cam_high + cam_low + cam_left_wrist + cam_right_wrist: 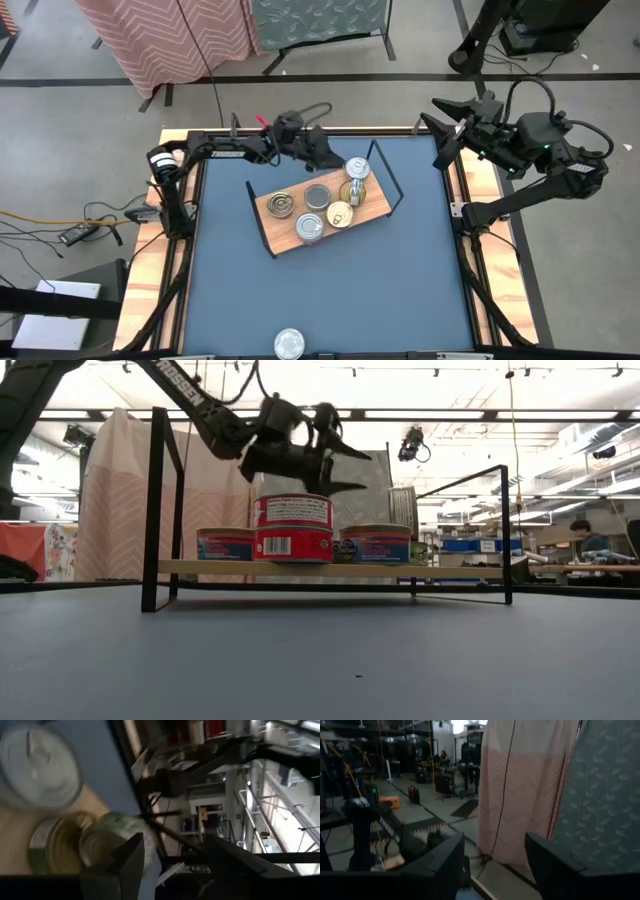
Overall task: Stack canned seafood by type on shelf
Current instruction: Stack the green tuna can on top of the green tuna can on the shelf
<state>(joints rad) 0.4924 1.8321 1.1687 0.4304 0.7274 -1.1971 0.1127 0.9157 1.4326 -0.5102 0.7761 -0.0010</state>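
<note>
The shelf [378, 202], a light-wood board with black wire end frames, stands mid-table with several round tins on it. They include a gold-lidded tin [282, 205], a grey one [317, 194], a silver one [311, 227] and a silver-lidded tin [357, 168] at the far right end. In the low view a red-labelled tin [292, 527] stands in front of blue-labelled ones [375, 544]. My left gripper [335, 160] hovers open over the shelf's far edge, beside the silver-lidded tin [110, 840], with nothing between its fingers. My right gripper [442, 128] waits open, raised over the far right corner.
One more silver-lidded tin [289, 343] sits alone on the blue table at its near edge. The wooden rim [150, 260] borders the table. The shelf's wire frames [160, 510] rise at both ends. Free blue surface lies between the shelf and the near edge.
</note>
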